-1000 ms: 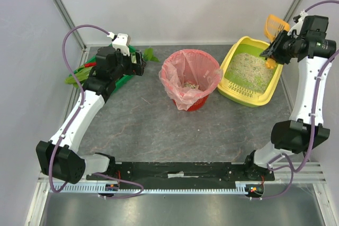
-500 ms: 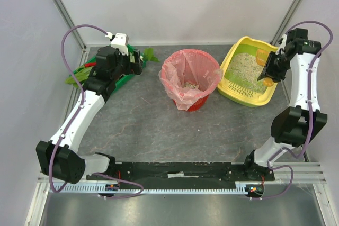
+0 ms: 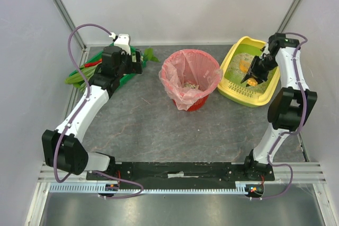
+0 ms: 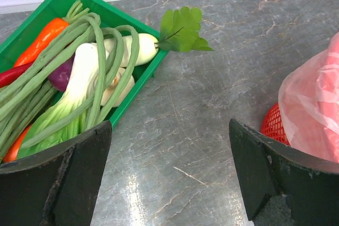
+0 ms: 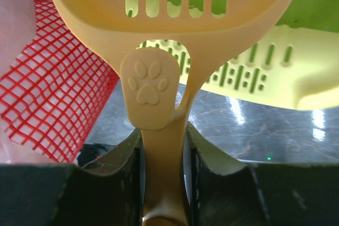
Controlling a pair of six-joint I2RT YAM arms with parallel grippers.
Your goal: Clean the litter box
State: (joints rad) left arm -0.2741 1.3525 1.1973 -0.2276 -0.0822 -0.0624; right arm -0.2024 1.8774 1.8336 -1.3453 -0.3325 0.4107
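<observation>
Top external view, left to right. At the back left corner of the table [image 3: 159, 125]: green tray [image 3: 121, 80] loaded with vegetables [image 3: 79, 72]. Just above the tray's right end: left claw [image 3: 139, 62], facing the back wall. At back centre: red basket [image 3: 197, 105], lined with a pink bag [image 3: 183, 64], pale debris at the bottom. Near the basket on its right, not touching, in the back right corner: litter box [image 3: 239, 91], yellow, set at an angle, slotted rim at the near end, pale litter [image 3: 235, 59] inside. Over the inside of the box, toward the slotted end: right claw [image 3: 253, 75], carrying a yellow scoop [image 3: 244, 66] with the head above the litter. Contact between scoop and litter: cannot be told.

Left wrist view. Left claw [image 4: 169, 146] spread wide, nothing held, bare table between the fingers [image 4: 63, 178]. Green tray [image 4: 122, 17] at upper left, red basket [image 4: 273, 128] at the right edge.

Right wrist view. Right claw [image 5: 164, 157] clamped on the scoop [image 5: 175, 3] handle, one finger against each side, paw-print tab just ahead of the fingertips. Slotted scoop head at top, lime-green box interior visible through the slots. Beyond and below the scoop, to the right: slotted rim of the litter box [image 5: 275, 75]. To the left: red basket [image 5: 53, 99] mesh.
</observation>
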